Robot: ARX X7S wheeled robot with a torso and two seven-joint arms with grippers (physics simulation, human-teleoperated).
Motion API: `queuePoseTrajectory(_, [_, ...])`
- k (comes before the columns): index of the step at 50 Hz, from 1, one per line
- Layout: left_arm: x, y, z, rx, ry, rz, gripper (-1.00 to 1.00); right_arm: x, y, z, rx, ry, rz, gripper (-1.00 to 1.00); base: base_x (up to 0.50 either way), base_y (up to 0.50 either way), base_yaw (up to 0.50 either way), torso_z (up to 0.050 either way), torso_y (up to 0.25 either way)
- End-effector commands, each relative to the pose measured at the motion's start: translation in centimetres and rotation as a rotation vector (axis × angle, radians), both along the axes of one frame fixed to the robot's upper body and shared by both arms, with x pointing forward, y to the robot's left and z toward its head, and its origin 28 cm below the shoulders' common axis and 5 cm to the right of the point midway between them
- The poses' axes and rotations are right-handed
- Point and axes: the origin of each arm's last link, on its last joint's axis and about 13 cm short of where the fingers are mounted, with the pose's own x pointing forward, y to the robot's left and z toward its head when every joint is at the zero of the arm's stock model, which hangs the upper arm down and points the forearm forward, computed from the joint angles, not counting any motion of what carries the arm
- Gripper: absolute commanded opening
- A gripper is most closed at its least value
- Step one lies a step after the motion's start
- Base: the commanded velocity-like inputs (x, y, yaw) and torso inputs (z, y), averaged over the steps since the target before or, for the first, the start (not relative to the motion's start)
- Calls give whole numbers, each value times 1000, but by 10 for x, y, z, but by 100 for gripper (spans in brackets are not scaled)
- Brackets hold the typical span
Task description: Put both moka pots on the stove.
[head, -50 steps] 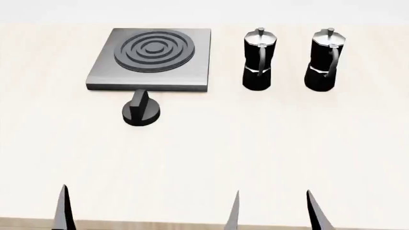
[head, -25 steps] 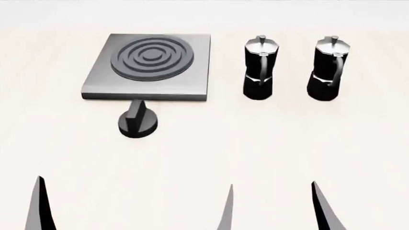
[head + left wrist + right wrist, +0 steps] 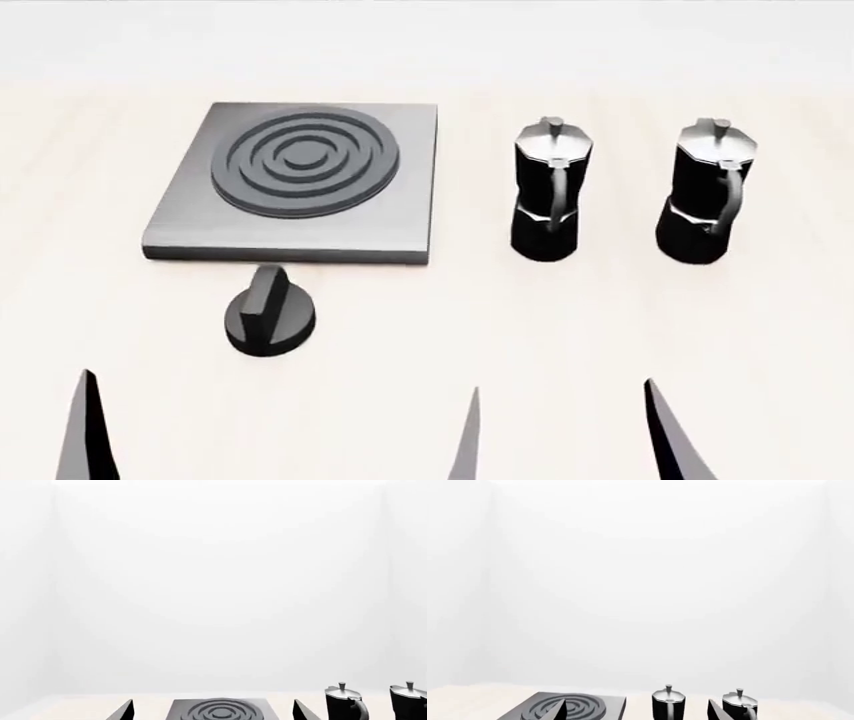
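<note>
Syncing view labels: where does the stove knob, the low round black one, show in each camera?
Head view: the knob sits on the table just in front of the stove, near its front edge.
Left wrist view: not in it; the stove top and both pots show at the picture's lower edge.
Right wrist view: not in it.
Shared landmark: the stove's ring burner, seen in all three.

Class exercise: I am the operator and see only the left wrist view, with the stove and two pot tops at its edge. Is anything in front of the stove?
Observer: Yes, a low black knob sits just in front of the stove.
Operator: Are the pots on the stove?
Observer: No. The nearer pot and the farther pot stand upright on the table, to the stove's right.
Operator: And the right arm?
Observer: Its fingers are apart, holding nothing.
</note>
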Motion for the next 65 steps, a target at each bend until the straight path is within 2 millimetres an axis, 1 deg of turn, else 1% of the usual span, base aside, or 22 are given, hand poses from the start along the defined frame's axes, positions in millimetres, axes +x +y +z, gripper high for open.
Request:
queuePoseTrajectory(1, [0, 0, -1, 0, 2, -3, 100, 0, 1, -1, -3, 2, 1, 100, 301, 0, 0, 0, 0])
queuePoseTrajectory(10, [2, 0, -4, 0, 10, 0, 100, 1, 3, -2, -8, 5, 7, 100, 299, 0, 0, 0, 0])
queuePoseTrajectory(22, [2, -2, -4, -2, 10, 0, 100, 1, 0, -4, -8, 10, 6, 100, 299, 0, 0, 0, 0])
queuePoseTrajectory(43, [3, 0, -4, 1, 13, -3, 100, 3, 3, -6, -14, 6, -6, 100, 298, 0, 0, 0, 1])
queuePoseTrajectory(56, [2, -1, -4, 2, 13, -3, 100, 0, 1, -6, 37, 7, 45, 100, 1, 5, 0, 0, 0])
queuePoseTrajectory(65, [3, -1, -5, 5, 15, -6, 100, 0, 1, -6, 42, 2, 45, 100, 0, 424, 0, 0, 0])
